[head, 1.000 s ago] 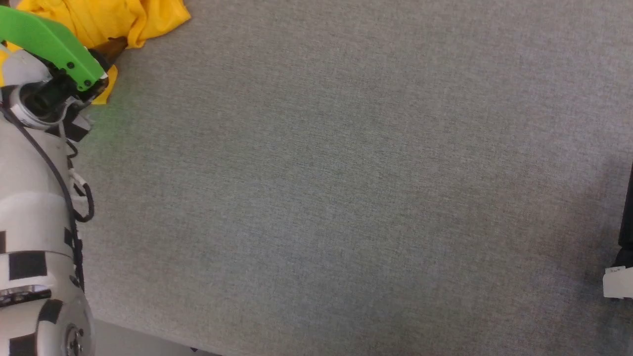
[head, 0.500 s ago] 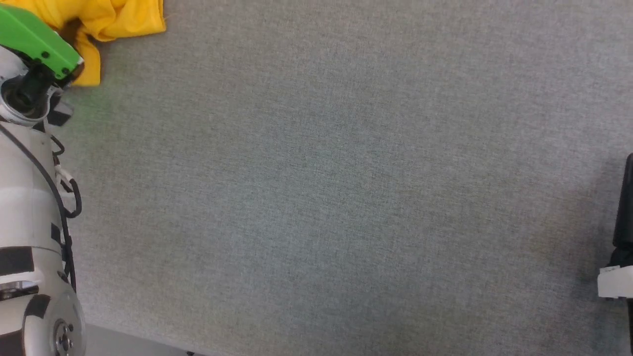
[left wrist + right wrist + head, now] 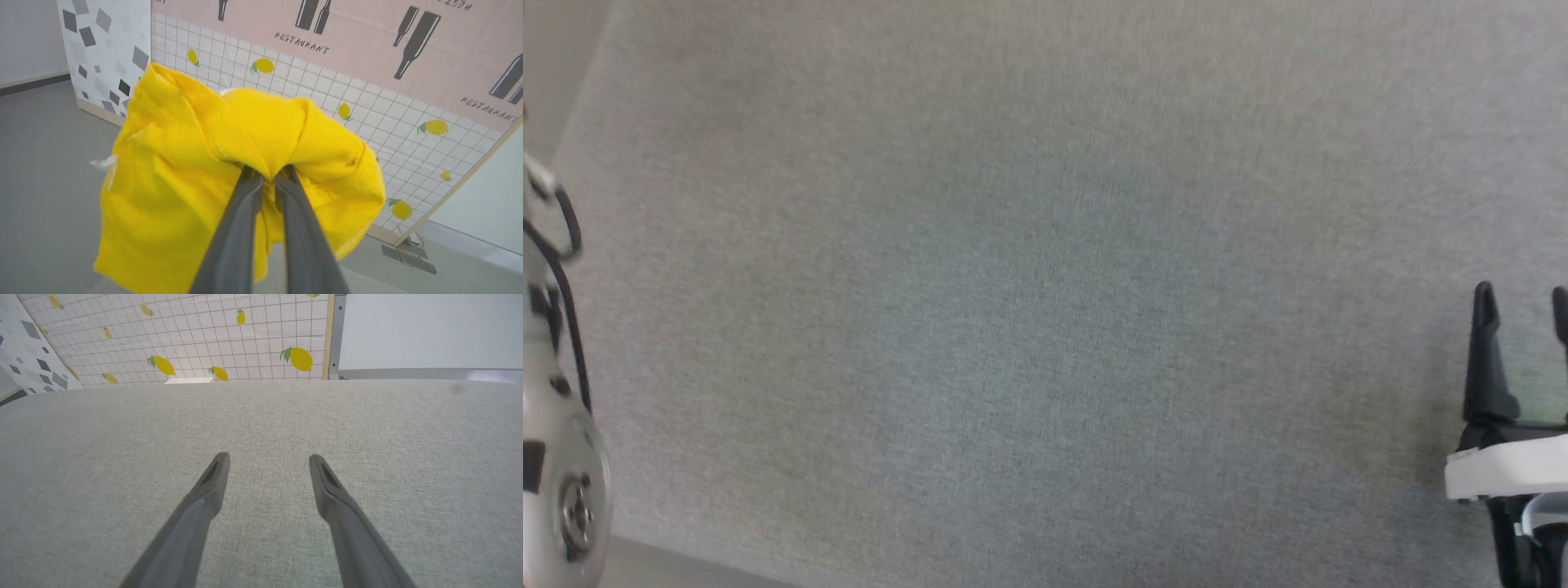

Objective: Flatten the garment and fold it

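Yellow garment [image 3: 184,171] bunched mid-frame in left wrist view, left gripper [image 3: 267,176] jaws pinched closed on it, right gripper [image 3: 267,459] jaws wide apart and empty over grey fabric worktop [image 3: 122,428], at lower right in head view

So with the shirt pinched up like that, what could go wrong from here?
The left gripper pinches the garment at one bunched fold, so it may slip or come down crumpled. The right gripper stands open over the table, apart from the garment, so nothing yet spreads it.

The right claw [image 3: 1523,290], jaws spread, lies over the grey cloth surface [image 3: 1045,294] opposite a pale forearm [image 3: 556,457].
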